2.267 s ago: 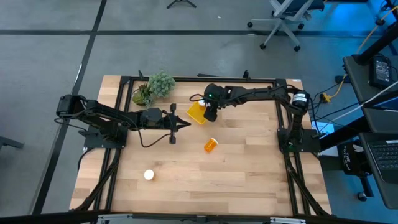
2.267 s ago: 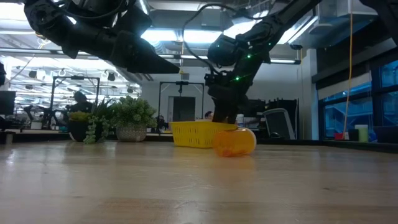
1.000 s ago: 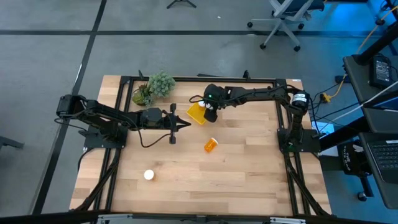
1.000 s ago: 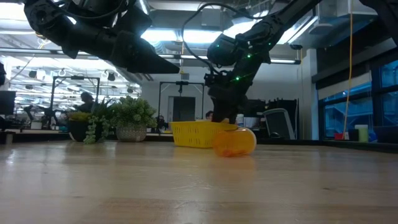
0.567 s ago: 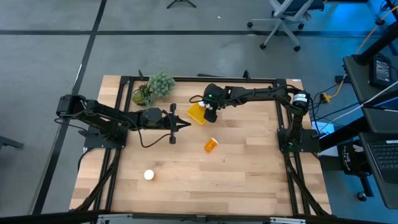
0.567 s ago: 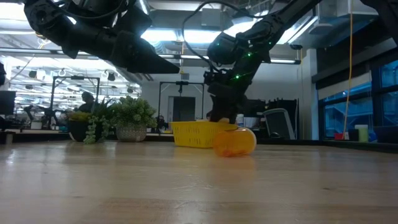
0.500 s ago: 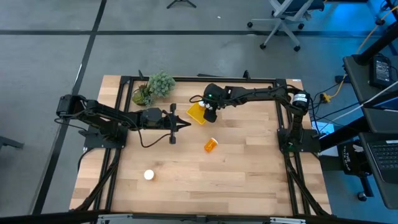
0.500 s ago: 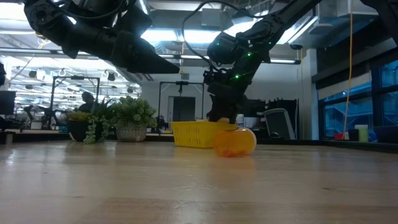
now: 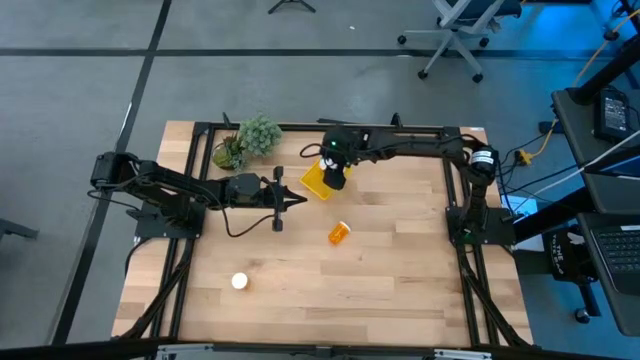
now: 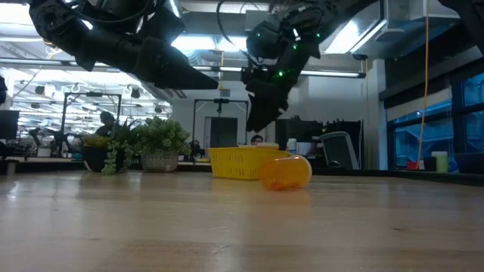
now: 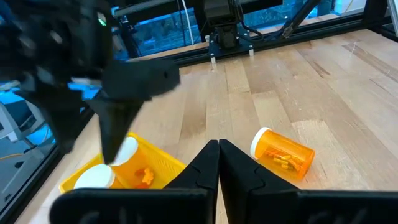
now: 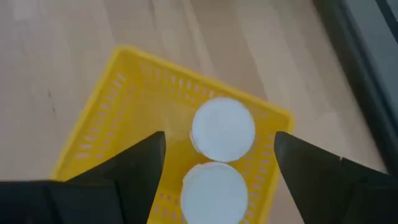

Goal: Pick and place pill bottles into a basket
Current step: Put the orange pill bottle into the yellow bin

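The yellow basket [image 9: 316, 183] sits at the far middle of the table, with two pill bottles upright in it, their white caps [image 12: 222, 129] [image 12: 213, 191] up. My right gripper [image 12: 217, 177] hangs open and empty above the basket [image 12: 124, 93], clear of it in the low view [image 10: 257, 121]. A third bottle [image 9: 340, 233] lies on its side on the table, nearer than the basket. A fourth [image 9: 240, 282] stands upright at the near left. My left gripper [image 9: 300, 203] is shut and empty, held above the table left of the lying bottle [image 11: 283, 154].
A green potted plant [image 9: 250, 140] stands at the far left corner, left of the basket. Black frame rails [image 9: 400, 127] run along the table's far edge and sides. Bare wood [image 9: 400, 280] lies across the near and right parts of the table.
My right gripper has risen from just above the basket to well clear of it and has shifted a little toward the table's far left. The basket and the bottles have stayed where they were.
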